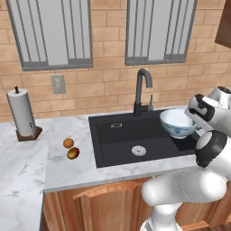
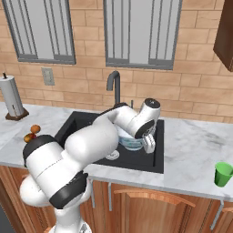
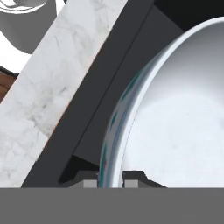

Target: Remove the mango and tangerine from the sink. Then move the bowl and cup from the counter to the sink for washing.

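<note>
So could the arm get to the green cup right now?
Probably not yet: the gripper is shut on the bowl's rim over the sink. The cup stands unobstructed on the counter.

Your worktop (image 1: 27, 167) is white marble with grey veins, with the black sink (image 1: 118, 135) set into it. Left of the sink, the tangerine (image 1: 68, 143) and mango (image 1: 73, 153) lie just beside each other. A paper towel holder (image 1: 22, 115) stands near the back left; a green cup (image 2: 222, 173) sits by the right front edge.
</note>
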### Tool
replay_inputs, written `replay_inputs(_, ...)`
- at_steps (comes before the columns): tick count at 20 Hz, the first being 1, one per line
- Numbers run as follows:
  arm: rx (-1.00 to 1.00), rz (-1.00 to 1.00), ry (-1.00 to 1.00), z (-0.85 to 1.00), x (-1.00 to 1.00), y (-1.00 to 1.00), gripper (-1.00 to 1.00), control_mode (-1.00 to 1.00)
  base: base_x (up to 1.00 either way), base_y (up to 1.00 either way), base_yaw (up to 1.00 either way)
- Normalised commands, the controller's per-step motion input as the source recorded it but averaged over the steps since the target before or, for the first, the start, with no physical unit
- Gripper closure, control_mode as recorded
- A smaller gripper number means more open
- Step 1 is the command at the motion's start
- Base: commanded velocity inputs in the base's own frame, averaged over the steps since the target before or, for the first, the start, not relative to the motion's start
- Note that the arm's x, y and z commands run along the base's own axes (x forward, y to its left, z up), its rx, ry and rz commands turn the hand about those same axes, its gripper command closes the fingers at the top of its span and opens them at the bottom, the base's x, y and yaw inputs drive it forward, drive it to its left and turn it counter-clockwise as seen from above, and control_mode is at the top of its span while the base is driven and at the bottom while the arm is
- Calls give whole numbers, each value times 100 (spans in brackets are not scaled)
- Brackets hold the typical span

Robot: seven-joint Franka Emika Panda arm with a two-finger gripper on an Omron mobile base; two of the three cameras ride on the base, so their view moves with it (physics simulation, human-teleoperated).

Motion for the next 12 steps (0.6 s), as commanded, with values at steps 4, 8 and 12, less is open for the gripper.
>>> replay_inputs(4, 0, 11, 4, -10, 9, 18, 100, -100, 0, 0, 0)
replay_inputs(8, 0, 11, 5, -11, 11, 17, 100, -100, 0, 0, 0)
replay_inputs(12, 2, 11, 5, -12, 13, 17, 100, -100, 0, 0, 0)
